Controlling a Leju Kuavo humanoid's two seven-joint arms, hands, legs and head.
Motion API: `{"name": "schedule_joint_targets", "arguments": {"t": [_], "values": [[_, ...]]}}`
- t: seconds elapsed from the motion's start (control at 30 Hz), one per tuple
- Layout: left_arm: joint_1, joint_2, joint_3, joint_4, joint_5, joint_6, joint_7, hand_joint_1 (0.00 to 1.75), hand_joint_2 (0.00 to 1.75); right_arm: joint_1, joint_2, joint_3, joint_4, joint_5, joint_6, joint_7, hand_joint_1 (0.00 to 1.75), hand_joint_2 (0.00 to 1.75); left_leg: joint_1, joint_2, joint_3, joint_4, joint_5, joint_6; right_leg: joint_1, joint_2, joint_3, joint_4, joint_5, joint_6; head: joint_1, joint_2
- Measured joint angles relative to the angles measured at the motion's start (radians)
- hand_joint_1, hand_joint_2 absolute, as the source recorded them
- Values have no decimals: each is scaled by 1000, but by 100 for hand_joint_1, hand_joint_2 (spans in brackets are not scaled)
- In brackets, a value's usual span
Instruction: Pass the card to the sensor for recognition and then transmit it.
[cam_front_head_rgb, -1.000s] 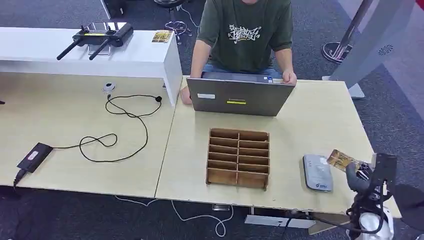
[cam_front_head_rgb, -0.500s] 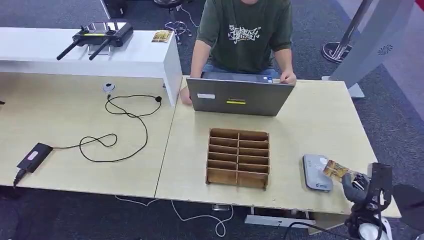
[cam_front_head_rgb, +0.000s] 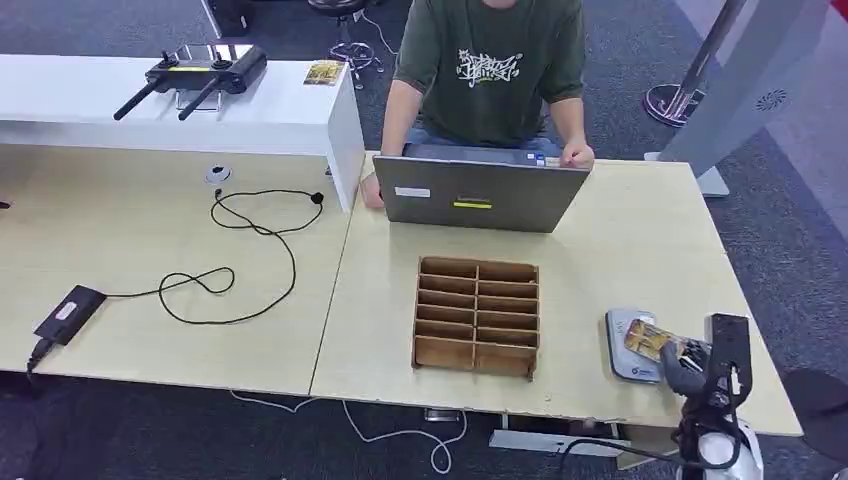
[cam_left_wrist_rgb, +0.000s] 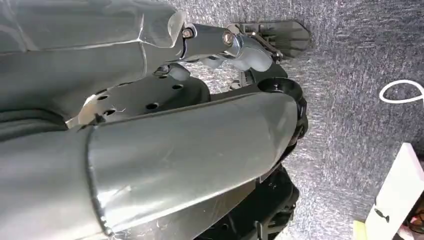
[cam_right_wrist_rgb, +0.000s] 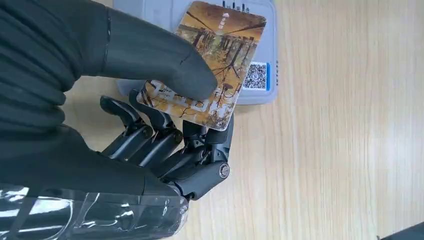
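Over the last second the right hand (cam_front_head_rgb: 688, 357) had drawn the card (cam_front_head_rgb: 645, 338) leftward and down, from beyond the sensor's right edge to a spot directly over the grey sensor (cam_front_head_rgb: 630, 345). From where I stood, the hand gripped the card (cam_right_wrist_rgb: 212, 65) between its thick thumb and the darker fingers (cam_right_wrist_rgb: 150, 135) underneath, with the printed brown-and-gold face turned up. The far end of the card overlapped the sensor (cam_right_wrist_rgb: 262, 75), covering much of its top, and a small blue-framed code square on the sensor showed just beside the card's edge. Whether the card actually touched the sensor I could not tell. The sensor lay near the front right corner of the pale wooden table (cam_front_head_rgb: 640, 240), well apart from the wooden slotted organizer (cam_front_head_rgb: 477, 315) in the middle. Behind that, a person in a green T-shirt (cam_front_head_rgb: 490, 60) sat at an open laptop (cam_front_head_rgb: 478, 195) with both hands at its sides. On the adjoining table to the left, a black cable (cam_front_head_rgb: 235, 255) looped across the surface to a small black box (cam_front_head_rgb: 68, 313) near the front edge. A white bench (cam_front_head_rgb: 170, 105) behind it carried a black device with antennas (cam_front_head_rgb: 200, 72). As for the left hand, I could not tell how its fingers lay.
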Motion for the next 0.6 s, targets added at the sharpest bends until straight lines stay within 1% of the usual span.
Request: {"name": "schedule_joint_targets", "arguments": {"t": [0.27,0.6], "values": [[0,4,-22,0,21,0,9,0,0,-32,0,8,38,43,19,16,175,175,0,0,0,0,0,0,0,0,0,0,0,0,0,0],[-2,8,-47,0,45,0,15,0,0,-53,0,16,61,97,70,56,175,175,0,1,1,0,0,0,0,1,0,0,0,0,0,0]]}}
